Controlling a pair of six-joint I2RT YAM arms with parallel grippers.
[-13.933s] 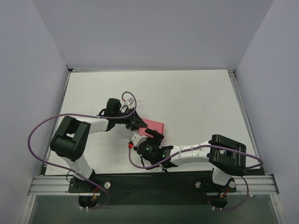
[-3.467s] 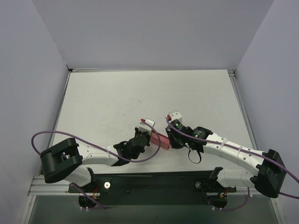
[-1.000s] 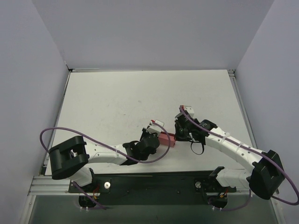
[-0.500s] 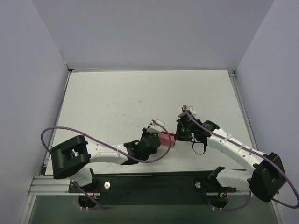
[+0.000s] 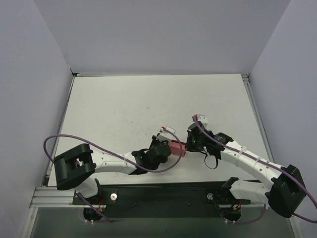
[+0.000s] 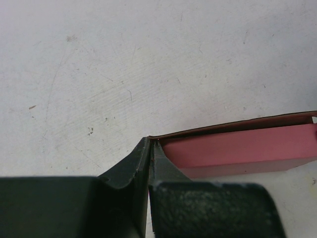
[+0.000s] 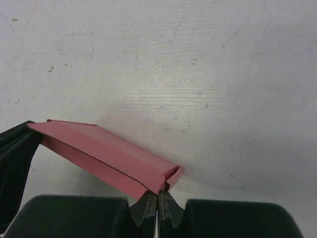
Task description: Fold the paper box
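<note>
Readable text, labels, brands, numbers, signs — none in any of the three views.
</note>
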